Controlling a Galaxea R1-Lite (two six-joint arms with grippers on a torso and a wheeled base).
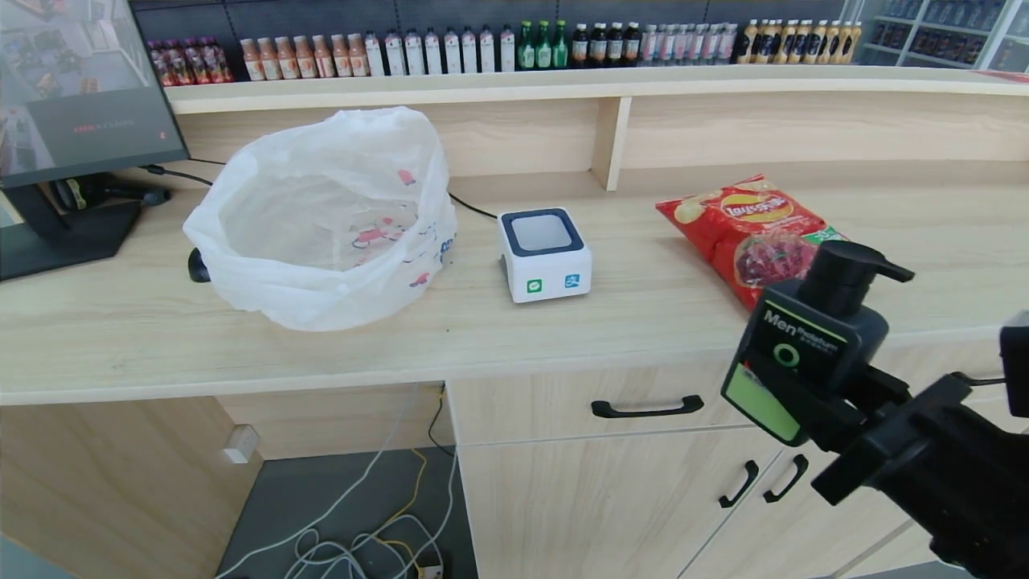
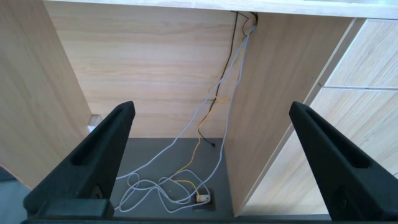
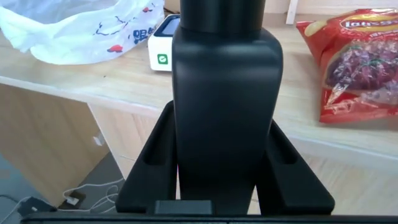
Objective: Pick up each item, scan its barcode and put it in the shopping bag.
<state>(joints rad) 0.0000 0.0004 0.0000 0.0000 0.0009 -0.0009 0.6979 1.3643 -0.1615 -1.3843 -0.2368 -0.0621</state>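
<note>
My right gripper (image 1: 812,402) is shut on a black pump bottle (image 1: 808,346) with a green label, held in the air in front of the counter's right drawers, tilted. From the right wrist the bottle's plain black side (image 3: 225,99) sits between the fingers (image 3: 149,168). A white scanner box (image 1: 545,254) stands mid-counter. The white plastic shopping bag (image 1: 330,217) gapes open on the counter's left. A red chip bag (image 1: 752,233) lies flat at the right. My left gripper (image 2: 211,162) is open, low under the counter, over cables.
A monitor (image 1: 76,80) on a black stand occupies the far left of the wooden counter (image 1: 482,338). A raised shelf ledge (image 1: 611,84) runs behind, with bottle rows beyond. Drawers with black handles (image 1: 647,408) sit below. Loose cables (image 2: 186,180) lie on the floor.
</note>
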